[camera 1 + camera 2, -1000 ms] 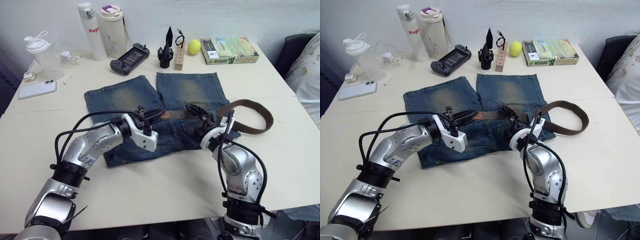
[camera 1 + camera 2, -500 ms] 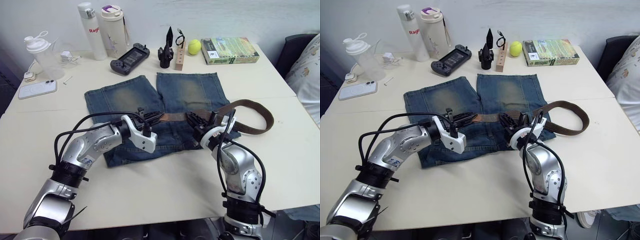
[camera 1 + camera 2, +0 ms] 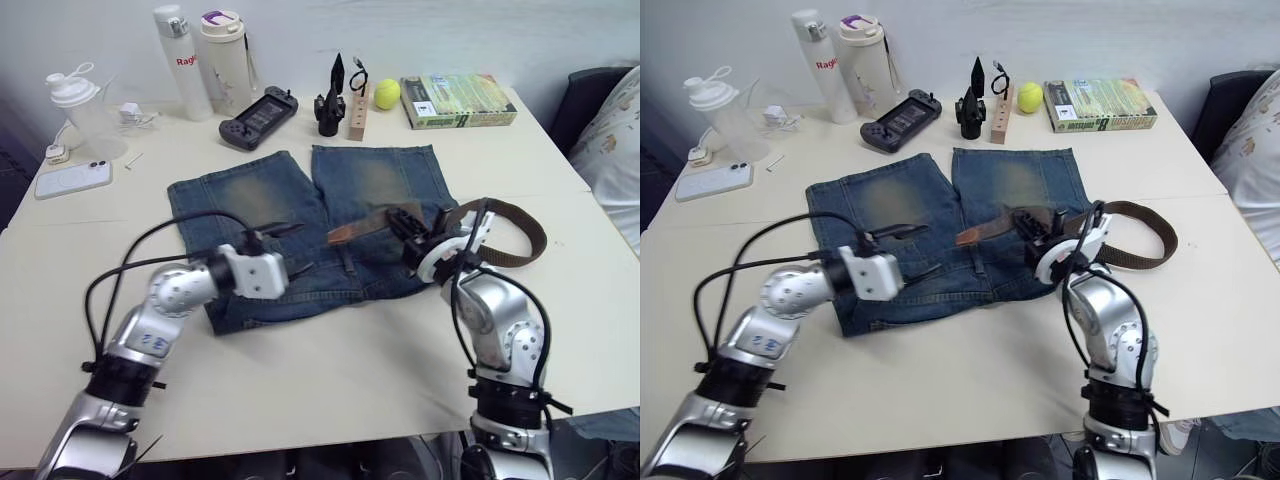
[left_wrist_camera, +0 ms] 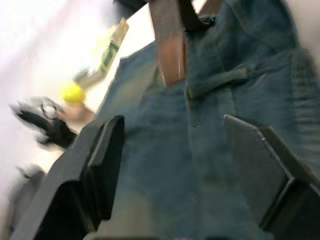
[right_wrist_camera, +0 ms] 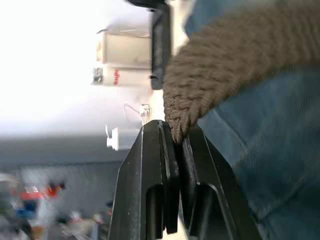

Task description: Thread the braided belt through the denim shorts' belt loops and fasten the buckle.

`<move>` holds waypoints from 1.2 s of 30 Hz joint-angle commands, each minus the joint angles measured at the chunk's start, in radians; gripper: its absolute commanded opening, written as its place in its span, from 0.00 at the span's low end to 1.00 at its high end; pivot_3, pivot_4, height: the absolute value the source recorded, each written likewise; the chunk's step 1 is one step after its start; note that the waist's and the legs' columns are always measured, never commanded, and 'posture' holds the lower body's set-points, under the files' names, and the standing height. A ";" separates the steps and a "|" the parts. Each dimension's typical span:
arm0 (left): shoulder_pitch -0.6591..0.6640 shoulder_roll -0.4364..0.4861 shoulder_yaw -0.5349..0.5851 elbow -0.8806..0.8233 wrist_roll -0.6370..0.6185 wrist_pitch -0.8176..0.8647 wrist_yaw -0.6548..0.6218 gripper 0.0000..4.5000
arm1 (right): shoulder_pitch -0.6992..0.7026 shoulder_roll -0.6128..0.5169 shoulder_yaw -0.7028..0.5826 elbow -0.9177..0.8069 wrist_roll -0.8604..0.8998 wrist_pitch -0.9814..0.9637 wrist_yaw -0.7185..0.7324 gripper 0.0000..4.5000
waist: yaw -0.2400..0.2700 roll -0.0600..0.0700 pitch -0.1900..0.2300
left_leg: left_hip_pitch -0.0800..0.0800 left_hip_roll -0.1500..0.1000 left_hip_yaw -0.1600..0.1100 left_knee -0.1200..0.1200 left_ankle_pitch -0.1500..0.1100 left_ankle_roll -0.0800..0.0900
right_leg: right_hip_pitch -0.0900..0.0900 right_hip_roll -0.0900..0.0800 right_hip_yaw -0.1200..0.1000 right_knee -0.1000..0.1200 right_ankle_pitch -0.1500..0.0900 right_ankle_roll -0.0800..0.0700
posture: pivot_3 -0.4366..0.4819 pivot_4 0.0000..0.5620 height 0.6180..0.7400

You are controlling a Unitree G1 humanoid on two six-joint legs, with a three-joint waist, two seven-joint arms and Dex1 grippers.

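The denim shorts (image 3: 300, 200) lie flat mid-table, waistband toward me. The braided belt (image 3: 515, 222) curves off to the right of them, and its smooth leather tip (image 3: 345, 235) sticks out raised over the waistband. My right gripper (image 3: 403, 224) is shut on the belt's woven part (image 5: 225, 65) just behind that tip. My left gripper (image 3: 912, 250) hovers open over the left side of the waistband, short of the tip (image 4: 170, 55), holding nothing. One of the belt loops (image 4: 217, 82) lies beside the tip, on its near side. The buckle is hidden.
Along the back edge stand a white bottle (image 3: 172, 50), a tumbler (image 3: 225, 55), a shaker (image 3: 80, 110), a game controller (image 3: 258, 116), a tennis ball (image 3: 388, 93) and a book (image 3: 458, 100). A phone (image 3: 72, 178) lies far left.
My right gripper has shut on the belt and moved right, lifting the tip. My left gripper has let go, opened and drawn back to the left.
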 commanded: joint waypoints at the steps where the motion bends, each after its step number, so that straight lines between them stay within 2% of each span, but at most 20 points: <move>1: 0.096 0.036 0.067 -0.157 -0.245 0.210 -0.087 0.78 | -0.030 -0.090 -0.015 0.042 -0.046 0.078 0.126 0.00 | 0.002 0.000 0.000 | 0.000 0.000 0.000 0.000 0.000 0.000 | 0.000 0.000 0.000 0.000 0.000 0.000 | 0.48 0.27 0.86; 7: 0.120 0.031 0.110 -0.211 -0.256 0.299 -0.060 0.78 | -0.042 -0.158 -0.008 0.129 -0.142 0.155 0.251 0.00 | 0.021 0.000 0.000 | 0.000 0.000 0.000 0.004 0.000 0.001 | 0.003 0.000 0.000 -0.001 0.000 0.000 | 0.48 0.27 0.86; 17: 0.120 0.016 0.130 -0.239 -0.250 0.347 -0.053 0.78 | -0.025 -0.135 -0.048 0.146 -0.201 0.169 0.273 0.00 | 0.028 0.000 0.000 | -0.001 0.000 0.001 0.003 0.000 0.001 | 0.002 0.001 -0.002 -0.001 0.000 0.000 | 0.48 0.27 0.86; 26: 0.129 0.000 0.140 -0.257 -0.274 0.342 -0.077 0.78 | 0.007 -0.229 -0.079 0.159 -0.269 0.237 0.349 0.00 | 0.029 0.000 0.000 | -0.001 -0.001 0.001 0.003 0.000 0.001 | 0.002 0.000 -0.002 -0.001 0.000 0.000 | 0.48 0.27 0.86; 36: 0.130 -0.012 0.159 -0.259 -0.305 0.381 -0.074 0.78 | -0.004 -0.151 -0.049 0.169 -0.330 0.242 0.369 0.00 | 0.028 0.000 0.000 | -0.001 0.000 0.001 0.003 0.000 0.001 | 0.002 0.001 -0.002 -0.002 0.000 0.000 | 0.48 0.27 0.86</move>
